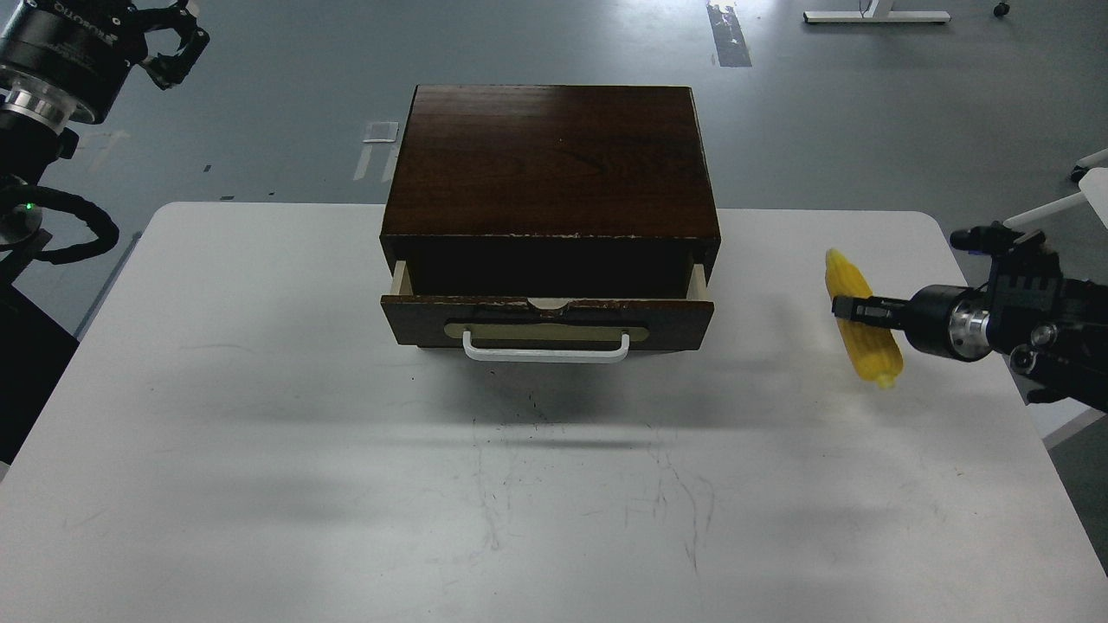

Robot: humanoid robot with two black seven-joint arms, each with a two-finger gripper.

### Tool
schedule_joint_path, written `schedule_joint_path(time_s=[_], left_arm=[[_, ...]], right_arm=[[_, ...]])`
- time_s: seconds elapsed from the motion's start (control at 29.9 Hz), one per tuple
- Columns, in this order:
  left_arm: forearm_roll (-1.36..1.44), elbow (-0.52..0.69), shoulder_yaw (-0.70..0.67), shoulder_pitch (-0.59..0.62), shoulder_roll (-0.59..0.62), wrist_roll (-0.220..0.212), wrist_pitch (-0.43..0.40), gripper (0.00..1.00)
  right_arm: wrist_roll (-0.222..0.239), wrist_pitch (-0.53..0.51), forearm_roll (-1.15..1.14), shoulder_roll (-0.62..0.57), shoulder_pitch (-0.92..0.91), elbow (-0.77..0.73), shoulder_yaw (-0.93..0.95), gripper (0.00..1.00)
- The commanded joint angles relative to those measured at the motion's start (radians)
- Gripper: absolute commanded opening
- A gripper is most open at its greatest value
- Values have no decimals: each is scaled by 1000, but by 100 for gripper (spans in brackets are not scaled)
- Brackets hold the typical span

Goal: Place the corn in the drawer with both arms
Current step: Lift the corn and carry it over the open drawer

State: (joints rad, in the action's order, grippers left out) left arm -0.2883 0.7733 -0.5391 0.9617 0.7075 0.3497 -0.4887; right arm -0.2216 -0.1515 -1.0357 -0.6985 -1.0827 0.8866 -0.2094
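Observation:
The yellow corn (866, 342) is held in my right gripper (848, 309), which is shut across its middle and holds it just above the white table (260, 433), right of the box. The corn's pointed end faces away from me. The drawer (547, 318) of the dark brown box (554, 156) is pulled out a little, with its white bar handle (545, 350) facing me. Its inside is dark. My left gripper (173, 39) is at the top left, off the table and high, with its prongs spread and empty.
The table's right edge runs just under my right arm (1030, 329). A white chair base (1065, 203) stands on the grey floor at the right. Tape marks (377, 143) lie on the floor behind the table.

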Motion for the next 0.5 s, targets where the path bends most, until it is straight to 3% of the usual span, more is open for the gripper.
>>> schedule_joint_path(time_s=[0.0,0.3,0.47], left_arm=[[0,0,1,0,10,-3,0,98],[0,47,-1,3,26,-3,0,98],[0,66,-1,5,30,-3,0,98]], right_arm=[[-4,-8,0,-39,-117,18,74,0],[-8,-16,-12,-29,-375,158,102,0],[-8,-17,-98,92,-464,210,91,0]])
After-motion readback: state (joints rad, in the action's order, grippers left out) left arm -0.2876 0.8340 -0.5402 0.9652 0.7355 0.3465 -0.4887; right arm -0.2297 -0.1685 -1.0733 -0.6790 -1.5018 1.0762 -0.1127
